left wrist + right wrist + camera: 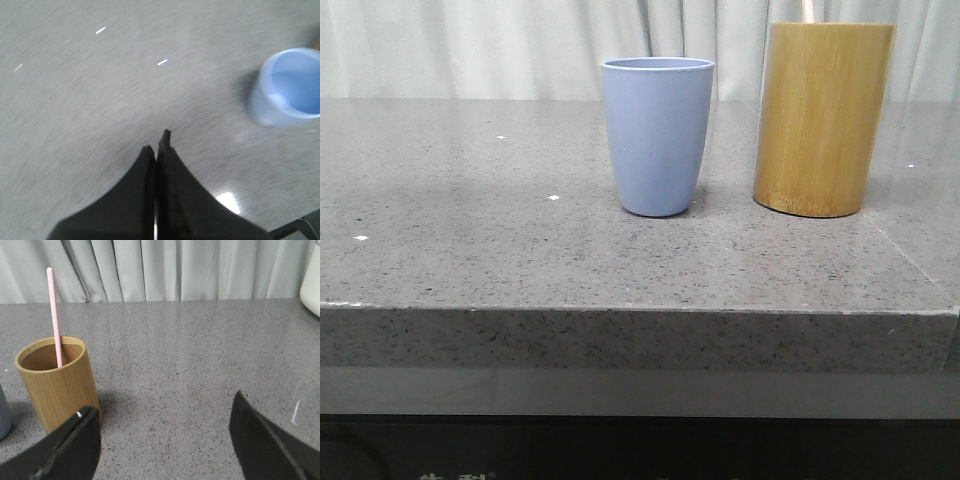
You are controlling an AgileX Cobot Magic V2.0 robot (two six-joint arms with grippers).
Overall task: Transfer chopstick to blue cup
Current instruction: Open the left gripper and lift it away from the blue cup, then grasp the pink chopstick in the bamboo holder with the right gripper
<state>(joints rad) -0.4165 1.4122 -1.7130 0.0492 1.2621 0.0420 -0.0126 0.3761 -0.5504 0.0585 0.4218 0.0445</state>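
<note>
The blue cup (657, 135) stands upright in the middle of the grey stone table, empty as far as the left wrist view (292, 87) shows. To its right stands a taller tan bamboo cylinder (823, 118). One pale pink chopstick (54, 315) stands upright inside the bamboo cylinder (57, 381); its tip just shows in the front view (808, 10). My left gripper (157, 145) is shut and empty above bare table, apart from the blue cup. My right gripper (162, 415) is open and empty, low over the table beside the bamboo cylinder. Neither gripper shows in the front view.
The table's front edge (640, 310) runs across the front view. Pale curtains (165, 267) hang behind the table. A white object (312, 277) sits at the table's far side in the right wrist view. A sliver of the blue cup (4, 415) shows beside the bamboo cylinder.
</note>
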